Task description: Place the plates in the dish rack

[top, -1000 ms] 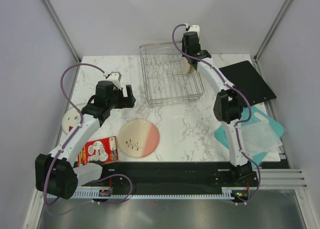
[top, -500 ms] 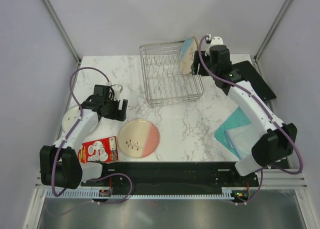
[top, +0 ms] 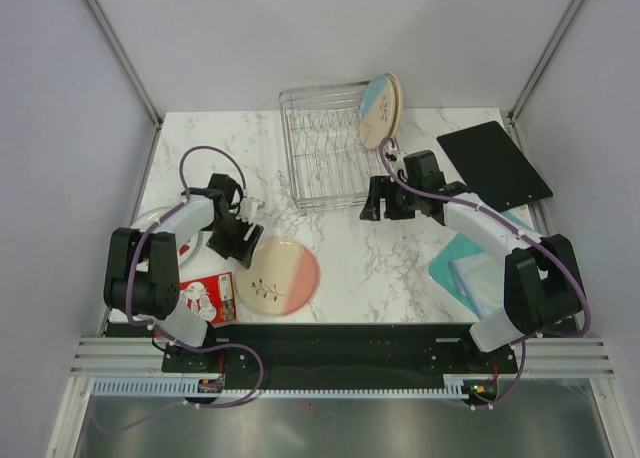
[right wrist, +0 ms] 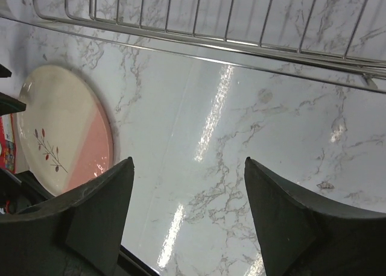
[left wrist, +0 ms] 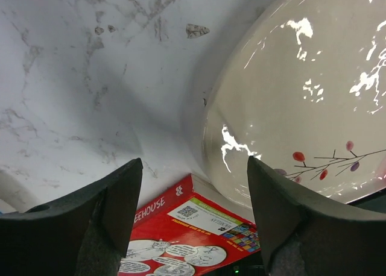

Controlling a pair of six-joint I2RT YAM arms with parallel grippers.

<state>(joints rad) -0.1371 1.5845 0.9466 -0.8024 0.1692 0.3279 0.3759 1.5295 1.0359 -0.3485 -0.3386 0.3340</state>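
The silver wire dish rack stands at the back middle; its near edge shows in the right wrist view. A blue-and-cream plate stands upright at its far right corner, with a second cream plate's rim right behind it. The pink-and-cream plate lies flat on the table and shows in both wrist views. A small white plate lies at the left, partly hidden by my left arm. My left gripper is open and empty over the pink plate's left rim. My right gripper is open and empty over bare table in front of the rack.
A flat red-and-white packet lies by the pink plate's left edge. A black board lies at the back right. Teal and clear boards lie at the right, near my right arm.
My right gripper has let go of the blue plate at the rack's corner and drawn back toward me, down in front of the rack. My left gripper has moved nearer, to the pink plate's rim.
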